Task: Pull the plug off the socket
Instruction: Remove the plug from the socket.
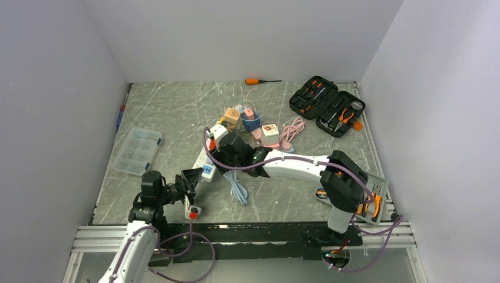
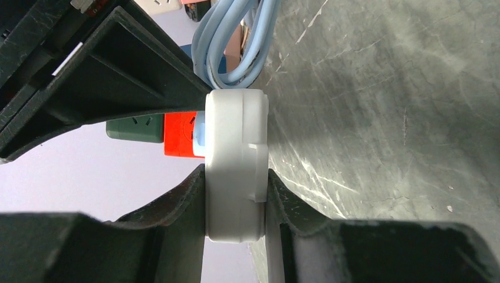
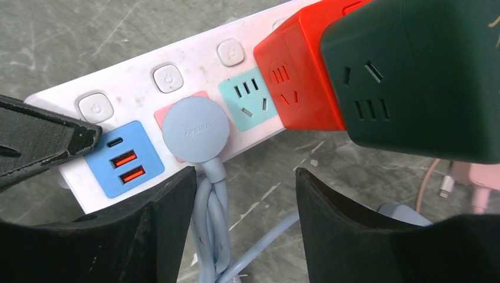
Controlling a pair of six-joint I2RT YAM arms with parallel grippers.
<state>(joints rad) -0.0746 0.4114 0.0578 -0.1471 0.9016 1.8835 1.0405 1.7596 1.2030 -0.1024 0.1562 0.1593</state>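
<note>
A white power strip (image 3: 177,65) lies on the marble table. A round light-blue plug (image 3: 196,128) sits in its pink socket, with its light-blue cable (image 3: 211,224) running down between my right fingers. My right gripper (image 3: 243,174) is open just below the plug, not touching it. My left gripper (image 2: 236,206) is shut on the strip's end (image 2: 236,153). In the top view the left gripper (image 1: 196,177) holds the strip (image 1: 201,158) and the right gripper (image 1: 231,155) hovers over it, hiding the plug.
A red cube adapter (image 3: 301,76) and a dark green cube adapter (image 3: 413,76) stand on the strip right of the plug. Chargers (image 1: 253,124) and a pink cable (image 1: 292,131) lie behind. An open tool case (image 1: 327,106), an orange screwdriver (image 1: 259,81) and a clear parts box (image 1: 137,150) sit around.
</note>
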